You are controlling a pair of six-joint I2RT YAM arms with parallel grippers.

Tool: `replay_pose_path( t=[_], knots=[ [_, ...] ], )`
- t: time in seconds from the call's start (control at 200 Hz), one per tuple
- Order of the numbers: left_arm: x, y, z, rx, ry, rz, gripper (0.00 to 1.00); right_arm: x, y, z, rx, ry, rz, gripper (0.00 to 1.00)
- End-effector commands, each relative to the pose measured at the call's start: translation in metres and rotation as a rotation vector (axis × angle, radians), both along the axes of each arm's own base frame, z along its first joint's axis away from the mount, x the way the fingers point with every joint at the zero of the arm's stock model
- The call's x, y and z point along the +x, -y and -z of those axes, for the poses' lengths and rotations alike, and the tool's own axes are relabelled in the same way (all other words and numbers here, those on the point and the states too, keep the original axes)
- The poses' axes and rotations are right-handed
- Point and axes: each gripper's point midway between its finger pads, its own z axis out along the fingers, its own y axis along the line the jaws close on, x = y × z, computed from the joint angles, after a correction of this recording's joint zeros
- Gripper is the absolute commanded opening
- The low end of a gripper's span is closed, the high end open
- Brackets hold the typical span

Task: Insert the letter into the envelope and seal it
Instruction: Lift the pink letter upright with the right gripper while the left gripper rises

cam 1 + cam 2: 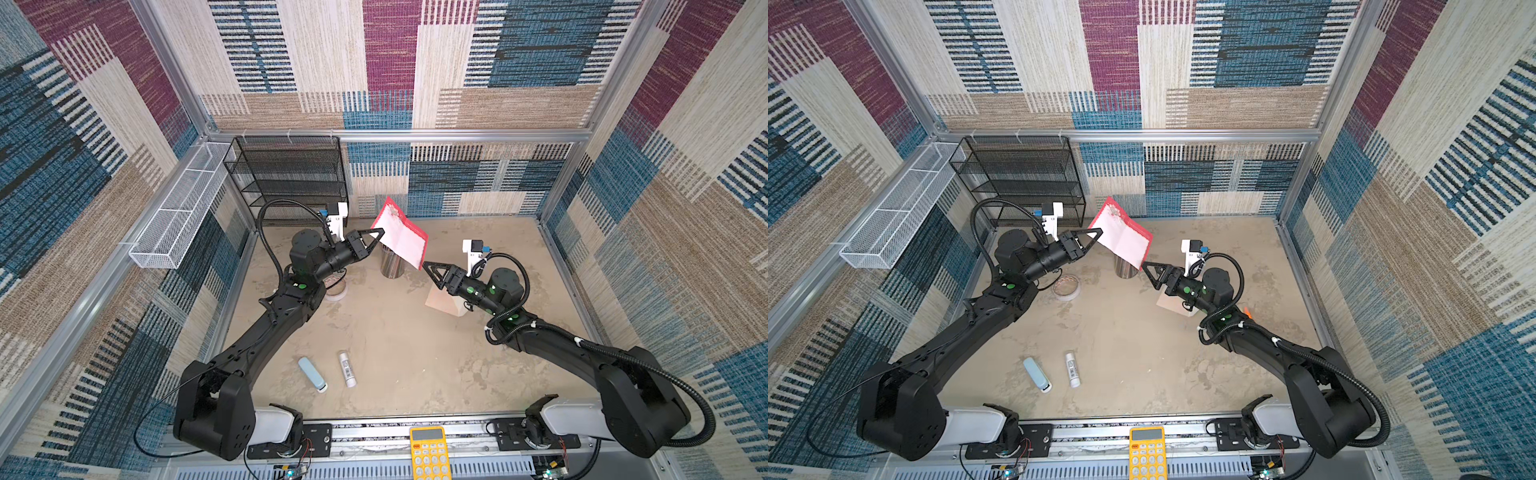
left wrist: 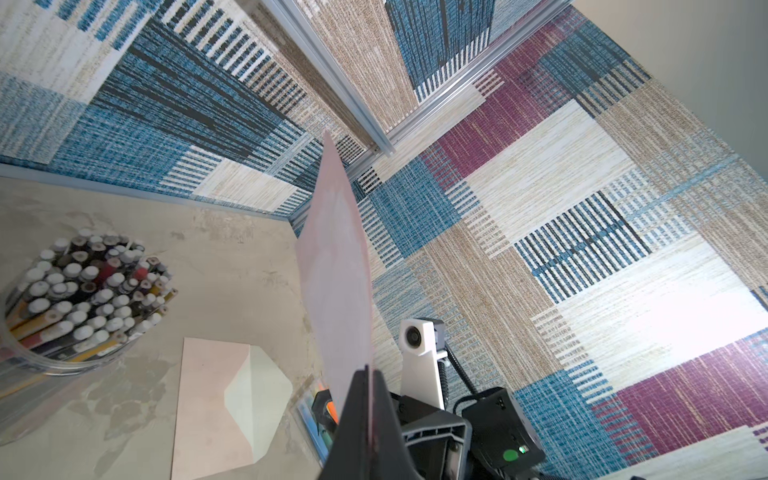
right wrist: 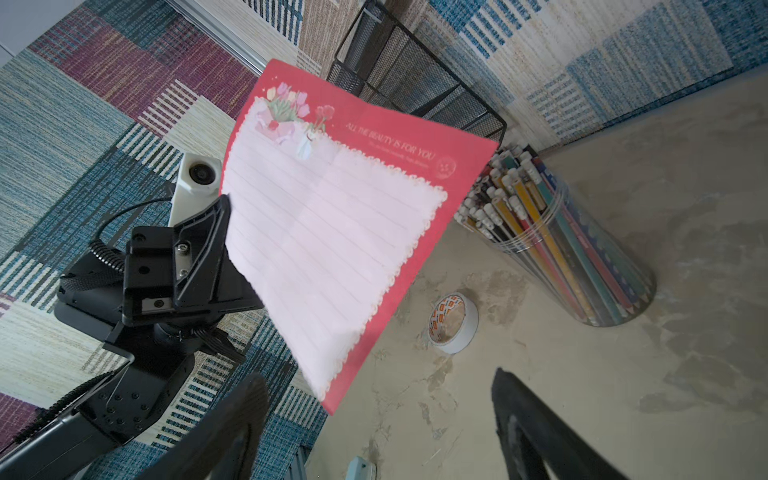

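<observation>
red-bordered paper, lined and pale in the middle: the letter (image 1: pixel 401 237) hangs in the air right above the pencil cup (image 1: pixel 391 268), opened out and tilted, flowered corner highest. my left gripper (image 1: pixel 378 236) is pressed together on the letter's edge, on the cup's left in both top views. my right gripper (image 3: pixel 376 374) is spread wide and empty, its tips just at the letter's lowest corner on the cup's other side. i cannot tell whether a tip touches the paper. the envelope (image 2: pixel 216 399) lies flat on the table (image 1: pixel 395 353), to the right of the pencil cup and nearer my base, partly under my right arm, its cream flap open.

as i judge it, the step in hand is readying the letter in the air. nothing is in the envelope, and sealing is far off. next, i think my right jaws need to close on that lower corner so both hands share the sheet. it shows a crease down its middle, so it probably wants refolding before it goes toward the envelope's mouth. thin paper sags, so i'd pinch gently near the edge and keep clear of the pencil cup.
</observation>
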Motion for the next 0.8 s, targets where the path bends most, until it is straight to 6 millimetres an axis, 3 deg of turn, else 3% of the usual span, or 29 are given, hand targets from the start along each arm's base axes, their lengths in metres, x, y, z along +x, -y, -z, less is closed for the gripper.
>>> replay_pose_path(
  t=[0.0, 0.065, 0.466, 0.651, 0.797],
  knots=[
    [-0.006, 0.007, -0.013, -0.033, 0.058, 0.031, 0.00, 0.000, -0.001, -0.017, 0.052, 0.047, -0.030, 0.87],
    [-0.008, 0.008, -0.019, -0.045, 0.098, 0.034, 0.00, 0.003, 0.002, -0.018, 0.067, 0.048, -0.028, 0.86],
    [-0.014, 0.019, -0.012, -0.062, 0.105, 0.072, 0.00, 0.016, 0.002, -0.025, 0.147, 0.052, -0.055, 0.82],
    [-0.015, 0.022, -0.007, -0.060, 0.098, 0.079, 0.00, 0.017, 0.001, -0.037, 0.165, 0.074, -0.061, 0.75],
    [-0.016, 0.022, -0.004, -0.058, 0.094, 0.083, 0.00, 0.020, 0.002, -0.040, 0.168, 0.079, -0.054, 0.61]
  ],
)
